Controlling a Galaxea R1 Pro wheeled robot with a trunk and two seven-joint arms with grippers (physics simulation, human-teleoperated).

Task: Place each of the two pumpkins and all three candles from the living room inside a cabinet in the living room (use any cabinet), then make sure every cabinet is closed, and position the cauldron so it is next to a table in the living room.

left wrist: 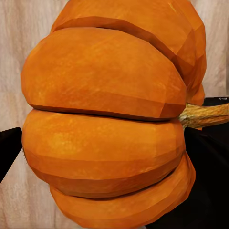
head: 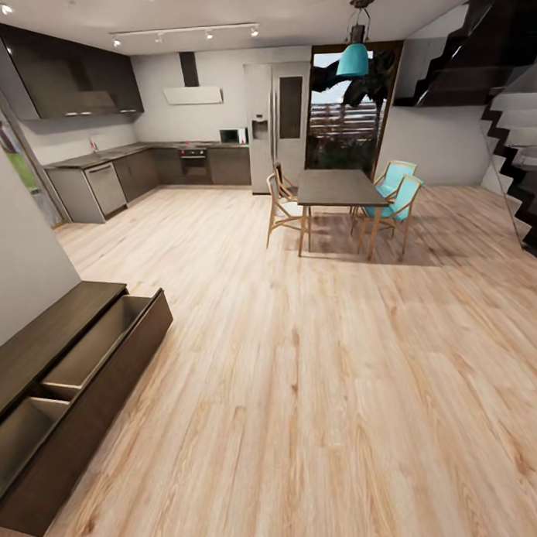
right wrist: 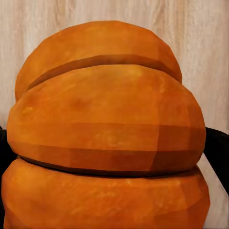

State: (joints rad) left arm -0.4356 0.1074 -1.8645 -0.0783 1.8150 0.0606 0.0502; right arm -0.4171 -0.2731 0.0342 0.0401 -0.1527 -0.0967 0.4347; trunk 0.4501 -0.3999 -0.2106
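While each wrist camera faces a ribbed, matte orange pumpkin close up, neither grip can be told; lower left, the dark-brown wood cabinet stands open.

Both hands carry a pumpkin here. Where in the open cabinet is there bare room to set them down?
The cabinet stands open at the left. Its far compartment, bordered by the top and the drawer front, looks bare; so does the near compartment past the divider. Each wrist view is crowded by its pumpkin.
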